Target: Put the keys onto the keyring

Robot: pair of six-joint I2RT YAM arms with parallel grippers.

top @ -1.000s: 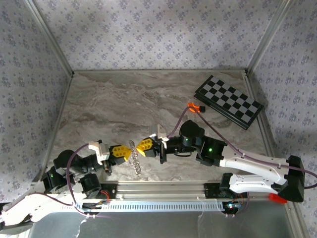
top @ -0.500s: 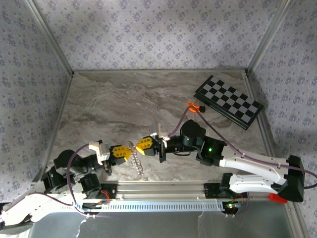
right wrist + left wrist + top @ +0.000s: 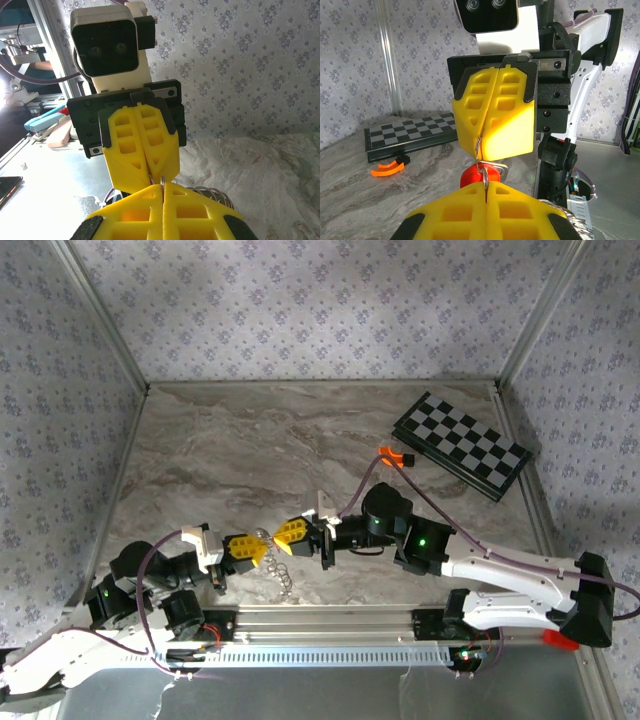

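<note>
- Nearest us, low in the top view, the left claw and the right claw meet tip to tip above the near edge of the counter; both are fully closed, their yellow pads pressed flat together.
- In each wrist view a thin silvery wire runs from one claw's seam into the other's; we take it that both claws are pinching the wire of the keyring, whose coil of silver wire loops hangs below the tips.
- The keys, seen as a red plastic head, sit just under the wire between the two claws, touching or nearly touching it; we cannot tell whether the hole is already on the wire.
- Step in hand, as we judge it: threading, with the ring held taut on both sides and the red key at the gap.
- Next move, as we judge it: a small, careful slide or twist of one claw along the wire to work the key round, without letting go of the ring; a slip would probably drop ring and key onto the counter.
- Farther off lie an orange curved piece and, beyond it, a chequered board; both are well apart from the work.
</note>
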